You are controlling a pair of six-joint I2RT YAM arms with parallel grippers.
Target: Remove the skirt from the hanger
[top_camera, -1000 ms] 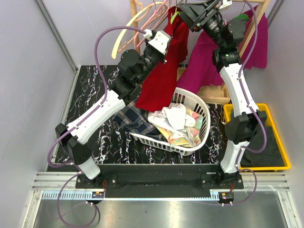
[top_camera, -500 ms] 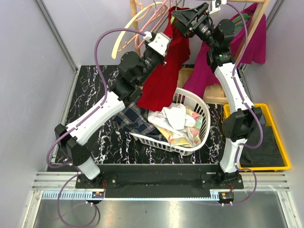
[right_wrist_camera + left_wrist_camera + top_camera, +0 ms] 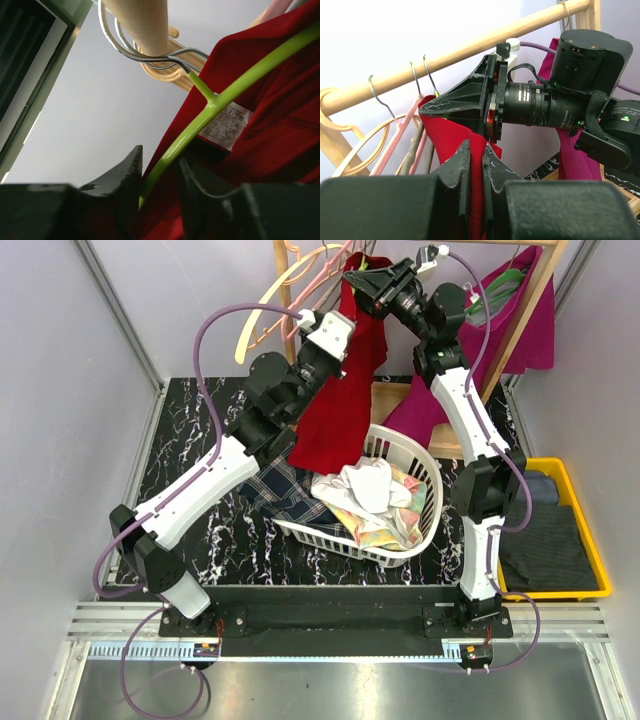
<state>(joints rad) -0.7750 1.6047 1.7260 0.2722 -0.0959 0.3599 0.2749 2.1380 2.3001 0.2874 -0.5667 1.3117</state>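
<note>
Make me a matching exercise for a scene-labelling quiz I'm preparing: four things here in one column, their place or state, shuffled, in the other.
1 red skirt
2 green hanger
3 laundry basket
4 yellow tray

a far right, dark cloth inside
b pinched by the left gripper
c holding crumpled clothes
d between the fingers of the right gripper

Pairs: 1-b, 2-d, 3-c, 4-a
</note>
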